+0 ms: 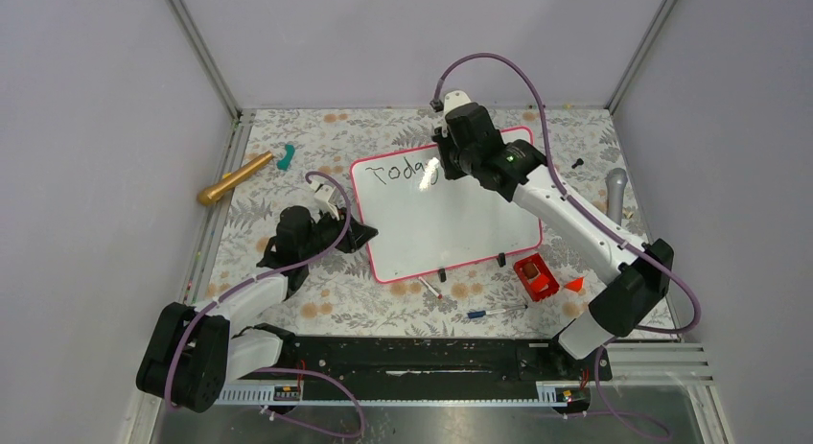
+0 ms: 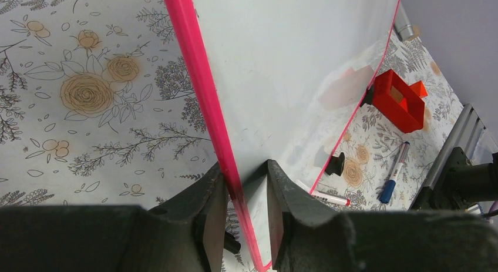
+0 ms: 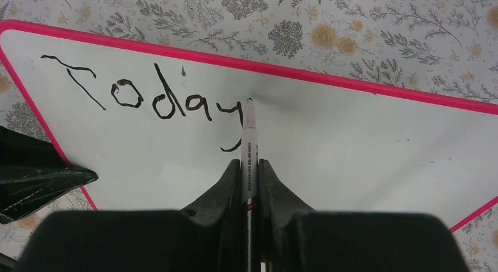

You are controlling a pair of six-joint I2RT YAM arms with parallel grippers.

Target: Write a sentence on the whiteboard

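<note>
On whiteboard [image 1: 451, 228] | sentence [image 3: 147, 98] reads "Today" | right gripper [image 3: 248, 164] clamps marker [image 3: 249, 122] (tip touching)

The left gripper [image 2: 244, 173] closes its two dark fingers on the pink-red frame of the whiteboard [image 2: 293, 60], one finger on each side of the edge, above a floral tablecloth [image 2: 88, 96]. The board's glossy white face stretches away, with a black clip [image 2: 336, 164] on its far edge. Beyond that edge lie a red open box [image 2: 402, 98], a blue-capped pen [image 2: 394, 172] and a red-tipped marker [image 2: 326, 197]
</note>
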